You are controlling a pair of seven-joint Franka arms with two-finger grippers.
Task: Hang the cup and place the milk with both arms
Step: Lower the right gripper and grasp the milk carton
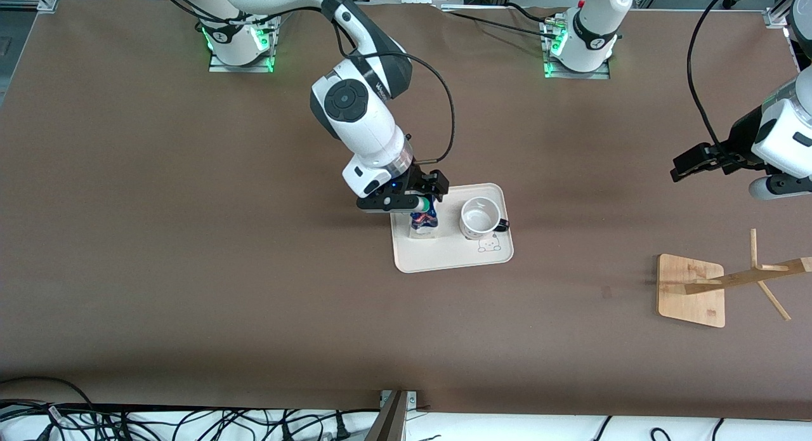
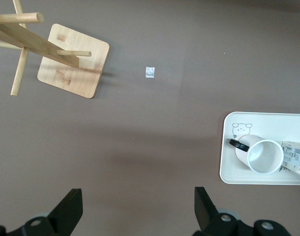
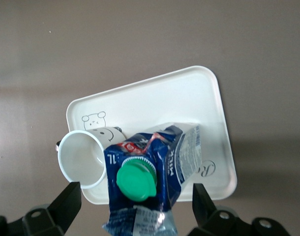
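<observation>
On tray [image 1: 444, 258], milk [image 1: 424, 221] stands between right claw's [image 1: 422, 206] open fingers.

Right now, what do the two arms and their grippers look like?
Both arms are glossy white with dark grey round joint caps and loose black cables. The right gripper and left gripper are black, each with two fingers. Green lights glow at both bases.

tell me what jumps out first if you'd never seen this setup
The right gripper hangs low over the white tray mid-table, its open fingers on either side of the milk, with the cup upright beside it. Toward the left arm's end stands a wooden rack, while the left gripper waits open, raised.
</observation>
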